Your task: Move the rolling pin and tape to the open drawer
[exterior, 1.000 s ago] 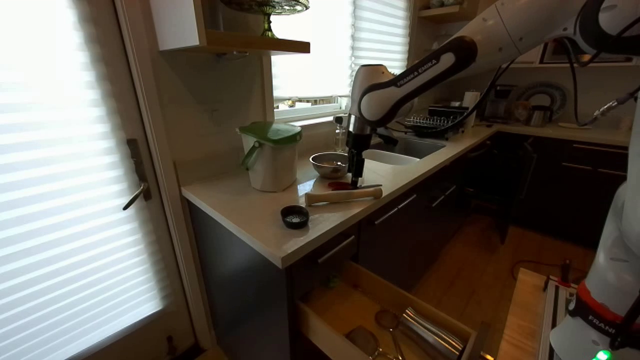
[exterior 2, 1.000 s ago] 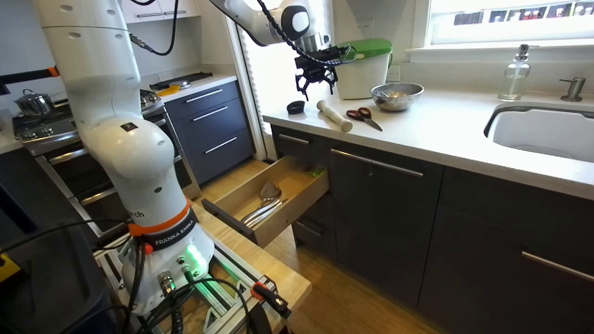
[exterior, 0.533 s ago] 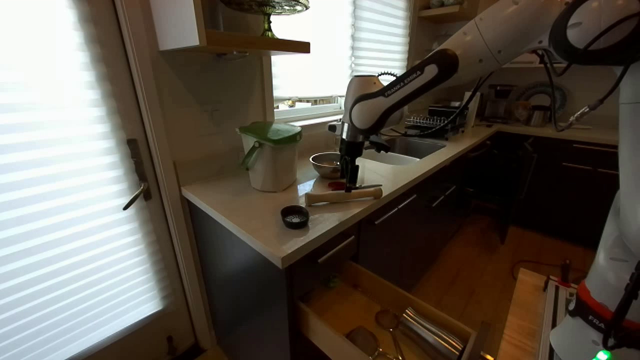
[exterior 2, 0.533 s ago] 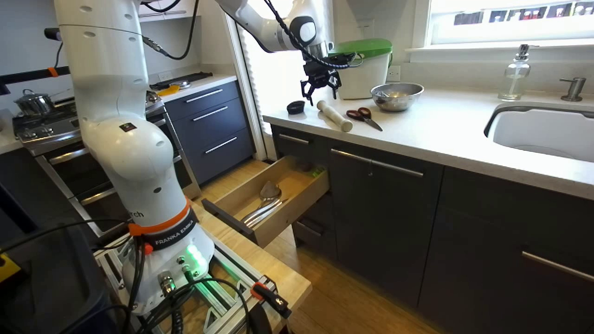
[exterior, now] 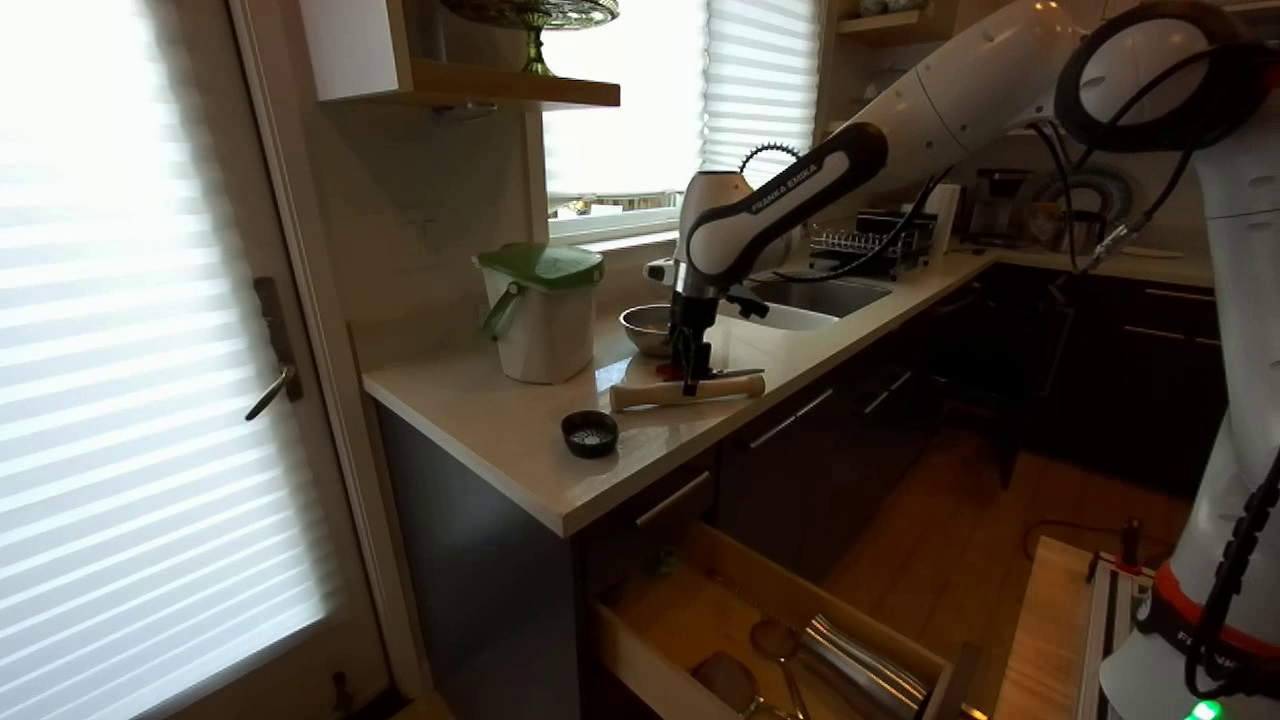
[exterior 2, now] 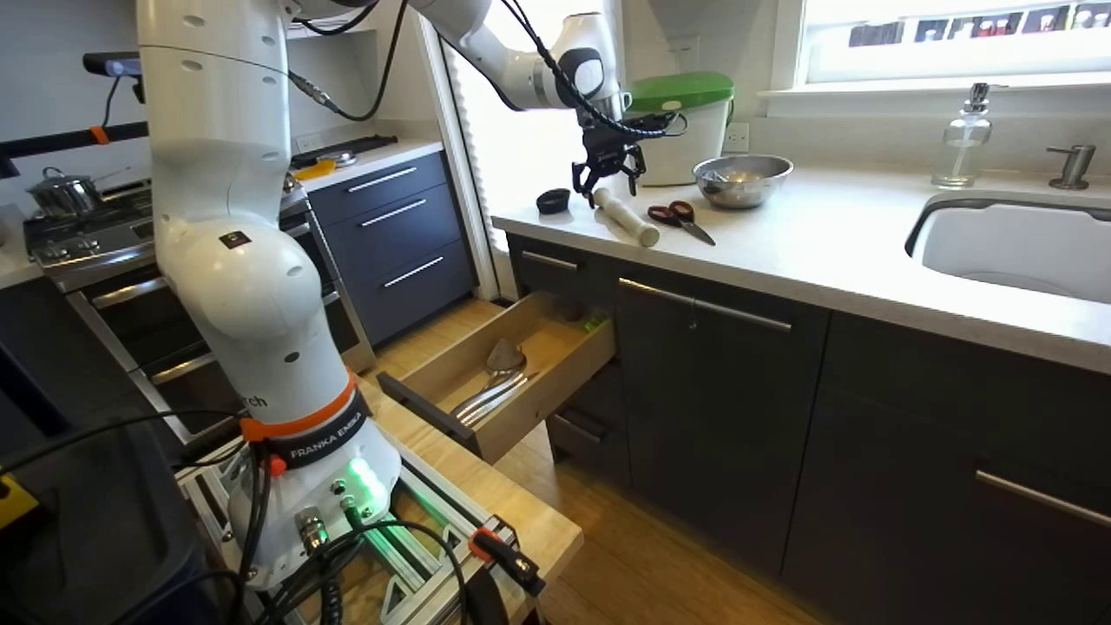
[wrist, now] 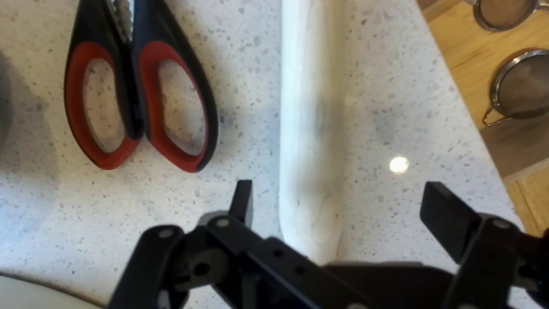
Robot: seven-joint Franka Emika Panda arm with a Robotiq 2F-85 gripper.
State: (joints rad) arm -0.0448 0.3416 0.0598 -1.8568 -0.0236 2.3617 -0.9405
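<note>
The pale wooden rolling pin [exterior: 640, 396] lies on the white counter; it also shows in an exterior view [exterior 2: 627, 219] and in the wrist view [wrist: 313, 128]. My gripper [wrist: 339, 193] is open, its fingers still above the pin near one end, touching neither side. The pin lies nearer the left finger in the wrist view. In both exterior views the gripper [exterior: 690, 385] [exterior 2: 613, 195] is low over the pin. The black tape roll [exterior: 590, 434] [exterior 2: 552, 201] lies on the counter near its corner. The open drawer [exterior 2: 547, 395] is below the counter.
Red-and-black scissors [wrist: 148, 25] [exterior 2: 681, 217] lie beside the pin. A metal bowl [exterior 2: 742, 180] and a green-lidded bin [exterior: 545, 320] stand behind. Strainers [wrist: 523, 83] and shiny metal utensils [exterior 2: 490, 399] lie in the drawer. A sink [exterior 2: 1024, 243] is further along the counter.
My gripper has come down toward the counter and over the rolling pin, staying open. The pin, tape roll, scissors and drawer have not moved.
</note>
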